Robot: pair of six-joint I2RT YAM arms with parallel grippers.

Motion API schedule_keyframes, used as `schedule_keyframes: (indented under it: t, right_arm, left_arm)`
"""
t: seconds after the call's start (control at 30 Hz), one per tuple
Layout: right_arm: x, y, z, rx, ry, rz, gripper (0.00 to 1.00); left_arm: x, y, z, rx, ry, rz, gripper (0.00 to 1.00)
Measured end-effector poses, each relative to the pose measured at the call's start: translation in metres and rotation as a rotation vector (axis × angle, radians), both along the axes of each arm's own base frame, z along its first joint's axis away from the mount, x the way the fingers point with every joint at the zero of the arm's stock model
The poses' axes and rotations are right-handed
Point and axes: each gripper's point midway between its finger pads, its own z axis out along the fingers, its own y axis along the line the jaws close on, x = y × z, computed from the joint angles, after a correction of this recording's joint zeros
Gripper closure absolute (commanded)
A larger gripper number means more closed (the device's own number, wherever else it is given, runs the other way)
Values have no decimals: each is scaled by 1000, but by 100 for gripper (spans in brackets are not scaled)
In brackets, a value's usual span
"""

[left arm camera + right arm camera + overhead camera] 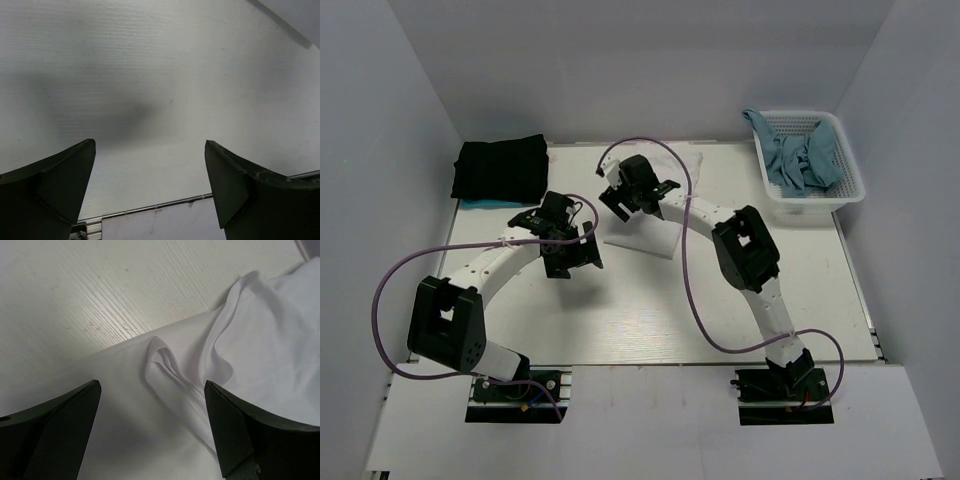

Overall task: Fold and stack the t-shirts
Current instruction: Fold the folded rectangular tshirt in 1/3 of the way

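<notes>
The black t-shirt (500, 168) lies folded at the back left of the table. The white t-shirt (655, 238) lies at the middle back, partly hidden under my right arm. In the right wrist view it (250, 340) shows loose folds and a raised layered corner between my fingers. My right gripper (618, 198) (152, 390) is open and empty just above the shirt's left part. My left gripper (576, 258) (150, 150) is open and empty over bare table (150, 60), to the left of the white shirt and apart from it.
A white plastic basket (850, 190) at the back right holds crumpled blue-grey cloths (800, 158). A light blue edge (480, 204) shows under the black shirt. White walls enclose the table on three sides. The table's front rail (150, 207) shows in the left wrist view.
</notes>
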Motion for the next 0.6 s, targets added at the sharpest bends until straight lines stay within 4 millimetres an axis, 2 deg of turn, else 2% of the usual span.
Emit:
schedule_keyframes:
  t: [0.17,0.37,0.6]
  right_arm:
    - [16,-15,-40,-115,-21,-64,10]
    - [50,-34,-13,-156,-175,-237,10]
    - [71,-62,7,-160,-276,-417,10]
  left_arm:
    - [0,0,1,2,-6,-6,0]
    - [-1,1,-1,5,-4,-8,0]
    - [2,0,-1,4,-18,-17,0]
